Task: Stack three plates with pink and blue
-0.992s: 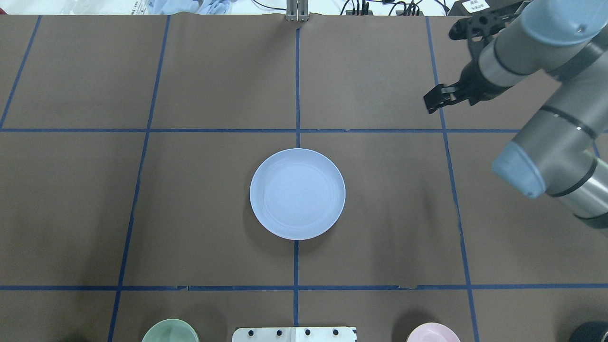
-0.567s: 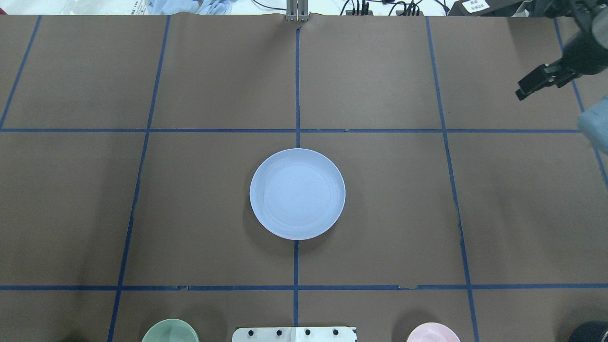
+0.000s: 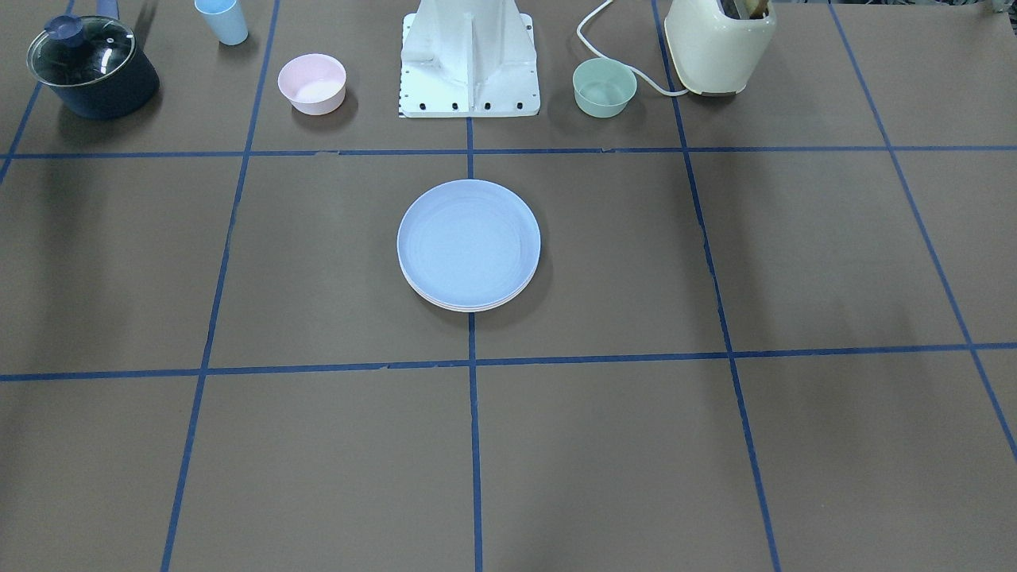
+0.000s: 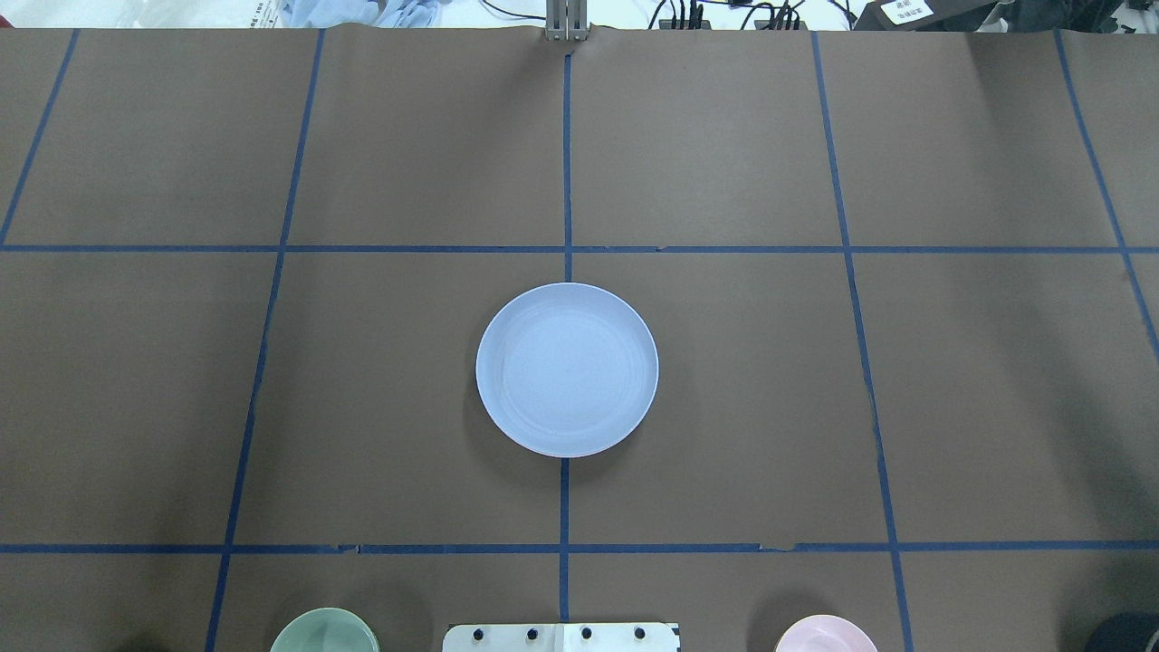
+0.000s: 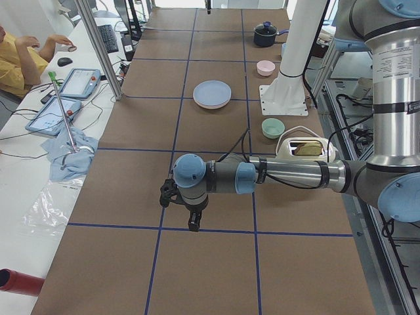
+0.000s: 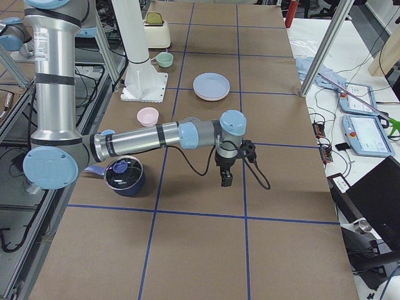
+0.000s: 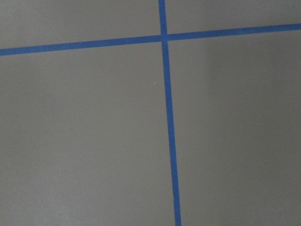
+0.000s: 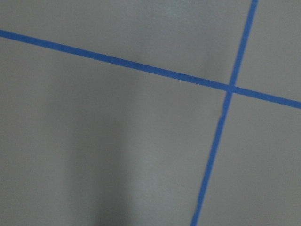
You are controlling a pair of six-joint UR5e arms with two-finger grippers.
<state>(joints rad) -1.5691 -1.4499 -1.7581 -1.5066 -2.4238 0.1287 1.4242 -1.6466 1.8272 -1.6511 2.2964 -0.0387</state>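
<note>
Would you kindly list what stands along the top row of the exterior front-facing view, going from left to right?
Dark blue lidded pot → light blue cup → pink bowl → white robot base → mint-green bowl → cream toaster.

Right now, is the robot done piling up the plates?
Looks done. The blue plate tops a neat stack mid-table, and the front-facing view shows paler rims of lower plates peeking out beneath. Nothing is in hand: the left gripper and right gripper hang over bare table, far from the stack. Nothing seems left, though I cannot count the layers for certain.
</note>
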